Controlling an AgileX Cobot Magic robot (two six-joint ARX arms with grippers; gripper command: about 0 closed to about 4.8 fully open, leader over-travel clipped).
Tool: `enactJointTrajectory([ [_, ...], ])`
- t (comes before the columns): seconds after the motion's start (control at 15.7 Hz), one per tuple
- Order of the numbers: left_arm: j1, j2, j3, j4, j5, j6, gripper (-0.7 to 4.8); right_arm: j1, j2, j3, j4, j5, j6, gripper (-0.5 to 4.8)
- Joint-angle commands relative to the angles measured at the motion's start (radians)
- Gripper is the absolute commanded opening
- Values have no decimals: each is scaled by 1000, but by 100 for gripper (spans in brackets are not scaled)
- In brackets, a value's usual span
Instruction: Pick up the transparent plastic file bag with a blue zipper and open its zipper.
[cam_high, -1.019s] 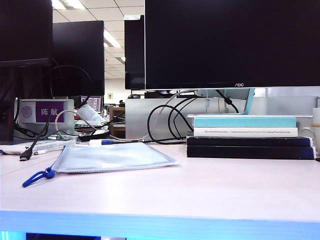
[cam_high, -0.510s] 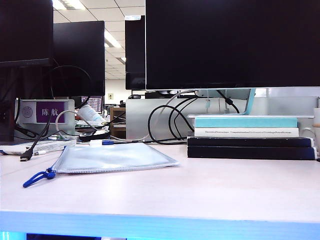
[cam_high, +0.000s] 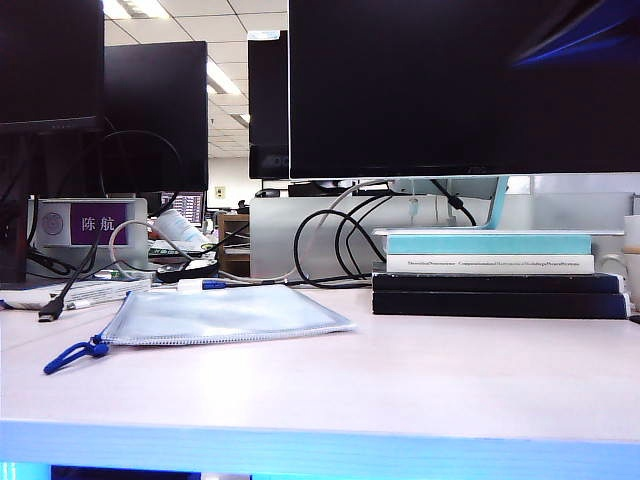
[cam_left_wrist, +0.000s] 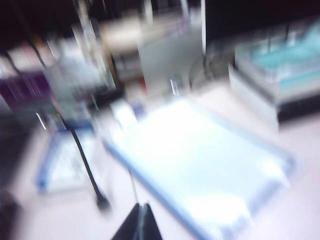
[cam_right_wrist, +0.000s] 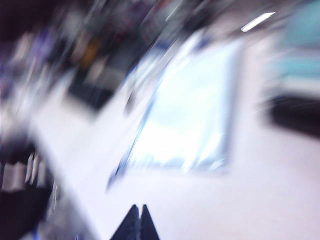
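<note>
Exterior view: table (cam_high: 450, 380) unchanged, file bag (cam_high: 225, 315) flat at near left, blue zipper (cam_high: 215, 338) pull at its near left corner, as a second ago. Both wrist views now blur. Left gripper (cam_left_wrist: 141, 220) and right gripper (cam_right_wrist: 136, 220) hang high up, short of the bag, fingers clenched, empty. Approach looks underway; nothing grasped.

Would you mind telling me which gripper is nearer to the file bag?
Left, apparently, though both views are blurred. The left gripper, jaws shut, hovers high up, short of the file bag; the right gripper, also shut, has bare table before the bag.
</note>
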Motion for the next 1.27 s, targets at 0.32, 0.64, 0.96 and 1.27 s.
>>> enactJointTrajectory([
  [0.32,-1,84,4,-55,-93,3,-5,376,313,182,-13,233,-329,-2],
  [0.64,0,101,3,-101,-121,-79,-3,658,794,589,-211,484,-838,307],
  [0.96,-1,122,3,-111,-111,-91,-2,794,1006,771,-158,674,-991,339],
  [1.27,-1,122,3,-129,-111,-91,-2,799,1075,796,-135,664,-1006,337],
])
